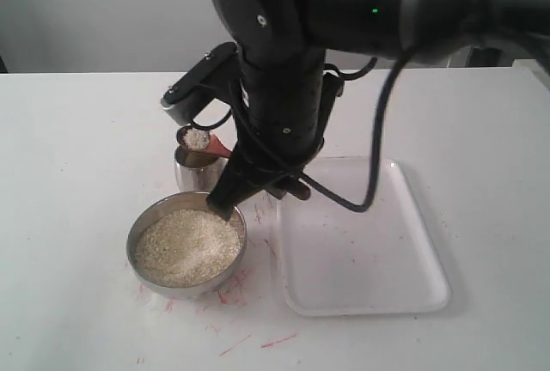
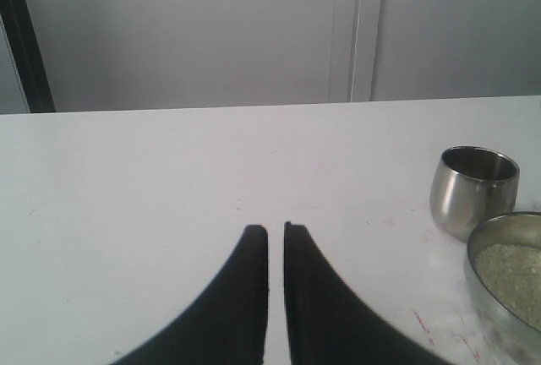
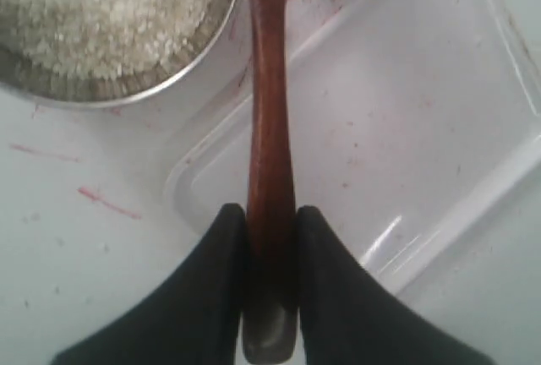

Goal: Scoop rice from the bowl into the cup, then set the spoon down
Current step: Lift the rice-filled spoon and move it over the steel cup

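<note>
In the lower left of the exterior view, the bowl [image 1: 184,288] sits on the white desk [image 1: 77,148], full of rice [image 1: 187,246]. A clear tray [image 1: 361,251] lies at lower right. Just above the bowl stands the cup [image 1: 191,175], with the spoon [image 3: 269,128] head, heaped with grains, over its mouth. The right tool [image 3: 270,213] is clamped on the spoon's handle. The left tool [image 2: 275,230], fingers nearly together, holds nothing.

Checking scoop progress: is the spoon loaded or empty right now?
Loaded: the wooden spoon carries a heap of rice above the steel cup.
</note>
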